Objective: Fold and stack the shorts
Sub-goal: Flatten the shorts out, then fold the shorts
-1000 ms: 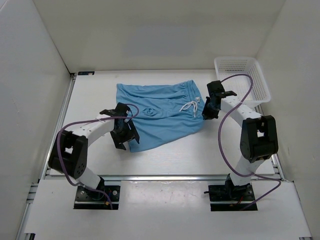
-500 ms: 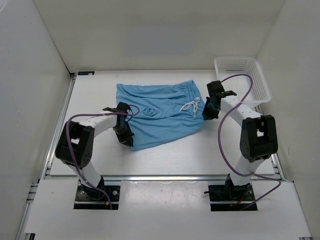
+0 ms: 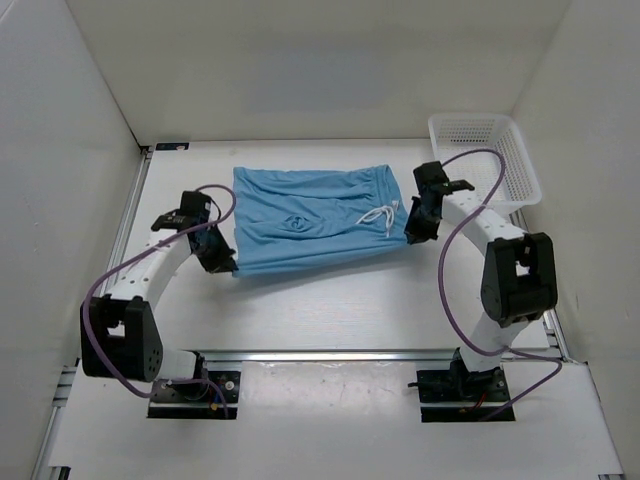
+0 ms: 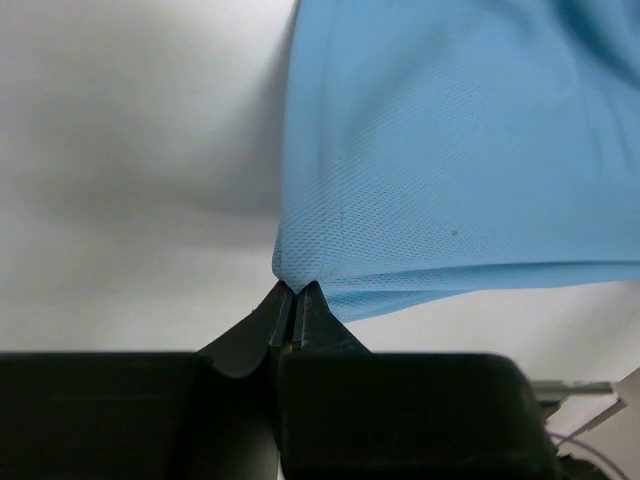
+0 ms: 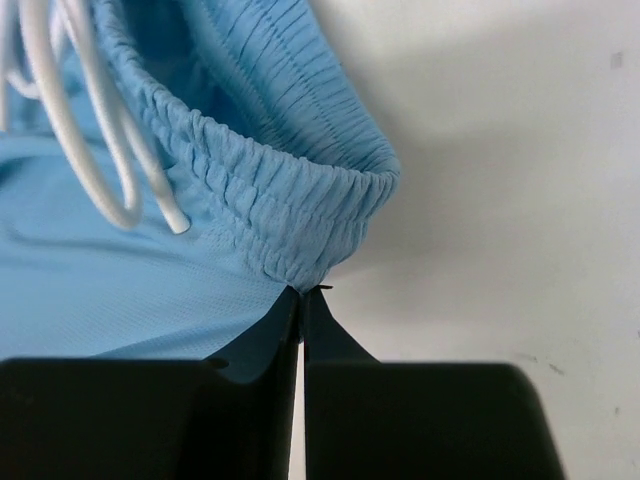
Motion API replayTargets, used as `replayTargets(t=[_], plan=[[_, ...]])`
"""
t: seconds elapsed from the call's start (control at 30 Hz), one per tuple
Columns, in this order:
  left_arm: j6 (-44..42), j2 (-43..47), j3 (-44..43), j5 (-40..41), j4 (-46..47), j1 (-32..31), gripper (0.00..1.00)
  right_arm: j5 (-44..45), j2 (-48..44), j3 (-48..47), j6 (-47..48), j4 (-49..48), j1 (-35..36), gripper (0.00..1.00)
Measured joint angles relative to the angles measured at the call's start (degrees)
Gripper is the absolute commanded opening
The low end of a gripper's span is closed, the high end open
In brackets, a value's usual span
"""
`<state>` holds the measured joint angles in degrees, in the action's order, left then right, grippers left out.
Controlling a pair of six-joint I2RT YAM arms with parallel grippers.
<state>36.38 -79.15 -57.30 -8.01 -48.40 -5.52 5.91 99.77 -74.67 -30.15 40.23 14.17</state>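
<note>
White bench point(image 3: 330, 300), matte. White plastic mesh basket point(image 3: 517, 160) sits upright at the bench's far-right corner, close to the right wall. Plain white enclosure panels point(image 3: 320, 70) stand along the bench's far, left and right sides. Aluminium rail point(image 3: 330, 355) runs along the bench's near edge, with another up its left edge. Small black fitting point(image 3: 172, 146) at the bench's far-left corner; can't tell what it is.

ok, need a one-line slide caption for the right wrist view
Right gripper shut on the waistband corner of the blue shorts, white drawstring alongside.
</note>
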Motion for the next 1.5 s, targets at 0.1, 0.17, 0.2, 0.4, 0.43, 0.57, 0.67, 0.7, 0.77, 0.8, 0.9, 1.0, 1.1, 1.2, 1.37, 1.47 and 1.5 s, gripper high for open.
replayTargets(t=[0.1,0.17,0.2,0.4,0.43,0.57,0.67,0.7,0.77,0.8,0.9,1.0,1.1,1.2,1.37,1.47,1.5], plan=[[0.1,3.0,3.8,-0.6,-3.3,-1.0,0.1,-0.5,-5.6,7.5,-0.1,0.9,0.1,0.0],[0.6,5.4,4.5,-1.1,-5.0,-2.3,0.1,-0.6,-11.0,12.3,-0.4,2.8,0.3,0.0],[0.8,6.8,4.6,-1.6,-5.7,-3.1,0.1,-0.7,-13.6,14.5,-0.9,3.3,0.6,0.0],[1.3,12.2,6.7,-1.7,-8.8,-3.6,0.76,0.1,-29.4,23.8,-5.2,8.0,4.3,0.85],[1.5,11.7,6.7,-1.6,-9.1,-3.6,0.83,0.5,-31.3,24.5,-5.9,8.8,4.8,0.85],[1.1,6.4,1.0,-0.9,-12.0,-3.6,0.92,3.7,-34.4,23.7,-7.3,10.7,5.4,0.78],[0.0,-0.6,-10.8,1.0,-12.7,-3.6,0.8,6.6,-30.3,18.0,-6.5,11.8,5.4,0.26],[-0.4,-3.0,-14.9,1.6,-12.6,-3.6,0.67,7.3,-27.8,15.2,-5.9,11.7,5.4,0.13],[-1.7,-8.7,-24.2,3.1,-11.8,-3.6,0.57,8.8,-20.5,8.0,-4.7,11.1,5.4,0.0],[-2.1,-11.5,-28.3,3.7,-11.7,-3.6,0.55,9.2,-17.0,4.9,-3.8,10.4,5.4,0.0],[-4.2,-23.7,-43.2,5.2,-11.7,-3.6,0.67,10.5,-4.9,-5.7,-1.0,8.2,5.4,0.15],[-5.9,-37.2,-56.3,6.2,-12.1,-3.6,0.84,11.5,6.2,-15.5,1.3,7.9,5.3,0.44],[-6.9,-48.2,-64.9,6.6,-13.0,-3.6,0.87,12.4,16.2,-24.0,3.2,7.6,5.2,0.58],[-7.7,-57.2,-71.6,6.6,-14.9,-3.6,0.87,13.0,23.5,-29.9,4.5,8.4,4.6,0.59],[-8.6,-65.6,-77.2,6.5,-16.6,-3.6,0.87,15.0,30.5,-36.6,6.0,10.7,3.8,0.62],[-8.9,-67.6,-79.2,6.1,-17.2,-3.6,0.74,15.8,33.0,-40.3,6.6,11.9,3.5,0.5],[-8.9,-67.6,-79.5,5.8,-17.0,-3.6,0.66,16.1,33.7,-41.4,6.8,12.3,3.5,0.41]])
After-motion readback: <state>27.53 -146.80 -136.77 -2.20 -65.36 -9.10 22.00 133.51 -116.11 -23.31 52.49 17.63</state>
